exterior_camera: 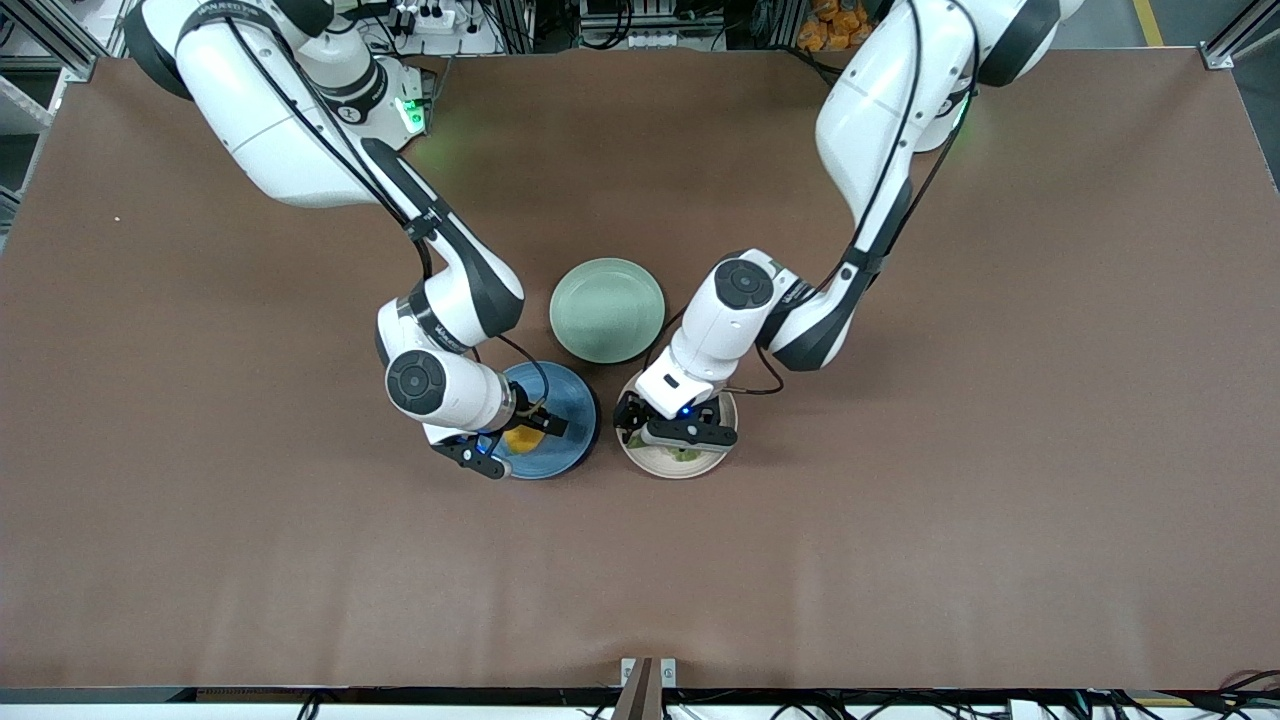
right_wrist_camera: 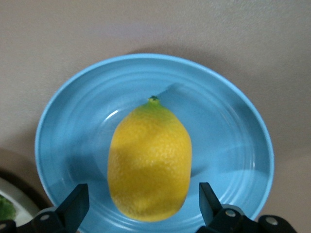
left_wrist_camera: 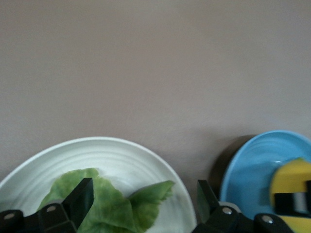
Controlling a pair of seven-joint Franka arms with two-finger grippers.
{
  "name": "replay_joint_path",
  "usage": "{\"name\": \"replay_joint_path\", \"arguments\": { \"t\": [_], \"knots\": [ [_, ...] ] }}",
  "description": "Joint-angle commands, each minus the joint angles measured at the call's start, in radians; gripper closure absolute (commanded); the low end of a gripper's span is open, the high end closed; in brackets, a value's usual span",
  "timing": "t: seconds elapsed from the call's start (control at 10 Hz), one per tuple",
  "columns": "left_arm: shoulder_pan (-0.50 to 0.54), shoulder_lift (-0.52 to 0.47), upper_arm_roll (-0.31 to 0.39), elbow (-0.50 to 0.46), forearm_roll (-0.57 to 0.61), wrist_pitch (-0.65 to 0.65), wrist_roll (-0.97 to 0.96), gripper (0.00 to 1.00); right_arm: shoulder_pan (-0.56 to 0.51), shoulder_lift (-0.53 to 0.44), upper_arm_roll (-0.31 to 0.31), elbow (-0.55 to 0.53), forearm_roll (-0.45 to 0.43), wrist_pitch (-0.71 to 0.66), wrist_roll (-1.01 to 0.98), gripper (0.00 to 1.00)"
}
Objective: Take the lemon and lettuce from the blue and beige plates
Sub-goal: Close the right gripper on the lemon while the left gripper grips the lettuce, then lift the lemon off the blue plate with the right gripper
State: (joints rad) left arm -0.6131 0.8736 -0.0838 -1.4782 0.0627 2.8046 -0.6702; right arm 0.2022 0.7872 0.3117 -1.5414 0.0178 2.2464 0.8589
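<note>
Both grippers low over their plates, nothing gripped yet

The right gripper (exterior_camera: 518, 443) hangs low over the blue plate (exterior_camera: 570, 400), its fingers (right_wrist_camera: 73, 206) spread wide on either side of the lemon (right_wrist_camera: 149, 160), which lies in the middle of that plate. The fingers show no contact with the fruit; it rests free on the plate. The left gripper (exterior_camera: 672, 432) sits just as low over the beige plate (exterior_camera: 700, 465), fingers (left_wrist_camera: 80, 199) parted wide, with the lettuce (left_wrist_camera: 114, 204) lying flat on the plate between and under them. It holds nothing either. The two plates lie side by side, the blue one toward the right arm's end; the mint-green plate (exterior_camera: 607, 309) lies farther from the front camera, between the two arms

The likely troubles, as I judge them:
- The lemon is rounded and smooth enough to squirt out if the fingers close off its widest part, or roll across the plate if one finger touches first
- The lettuce is thin and flat; fingers closing too high would pinch air, while going too low risks pressing on the plate and shifting or tipping it
- A loose hold on one ruffled edge could let the leaf tear or slip during the lift
- The two wrists work close together, so a sideways move by either could bring them into contact
</note>
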Motion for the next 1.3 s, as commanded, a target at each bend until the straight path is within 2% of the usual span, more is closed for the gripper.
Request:
{"name": "replay_joint_path", "arguments": {
  "t": [0.0, 0.1, 0.3, 0.4, 0.6, 0.7, 0.8, 1.1, 1.2],
  "knots": [
    [-0.040, 0.016, 0.058, 0.013, 0.041, 0.012, -0.006, 0.14, 0.002, 0.023, 0.004, 0.026, -0.012, 0.015, 0.012, 0.41],
    [-0.042, 0.019, 0.058, 0.007, 0.049, 0.010, -0.009, 0.14, -0.006, 0.023, 0.004, 0.029, -0.006, 0.013, 0.011, 0.66],
    [-0.054, 0.015, 0.058, -0.017, 0.052, 0.007, -0.015, 0.25, -0.012, 0.015, 0.004, 0.032, -0.003, 0.007, 0.008, 0.92],
    [-0.074, 0.015, 0.065, -0.036, 0.051, 0.006, -0.025, 0.25, -0.021, -0.006, 0.006, 0.059, 0.004, -0.037, 0.003, 1.00],
    [-0.100, 0.001, 0.094, -0.086, 0.052, 0.003, -0.026, 0.24, -0.090, -0.011, 0.047, 0.195, 0.007, -0.302, -0.001, 1.00],
    [-0.128, 0.001, 0.117, -0.094, 0.052, -0.008, -0.028, 0.24, -0.118, -0.020, 0.062, 0.207, -0.001, -0.354, -0.029, 1.00],
    [-0.152, 0.004, 0.146, -0.097, 0.052, -0.017, -0.028, 0.25, -0.142, -0.073, 0.060, 0.187, -0.006, -0.397, -0.132, 1.00],
    [-0.163, 0.004, 0.156, -0.096, 0.052, -0.028, -0.028, 0.67, -0.269, -0.167, 0.055, 0.129, -0.012, -0.511, -0.405, 1.00],
    [-0.165, 0.004, 0.156, -0.087, 0.051, -0.034, -0.028, 0.74, -0.309, -0.205, 0.055, 0.074, -0.031, -0.501, -0.496, 1.00]
  ]
}}
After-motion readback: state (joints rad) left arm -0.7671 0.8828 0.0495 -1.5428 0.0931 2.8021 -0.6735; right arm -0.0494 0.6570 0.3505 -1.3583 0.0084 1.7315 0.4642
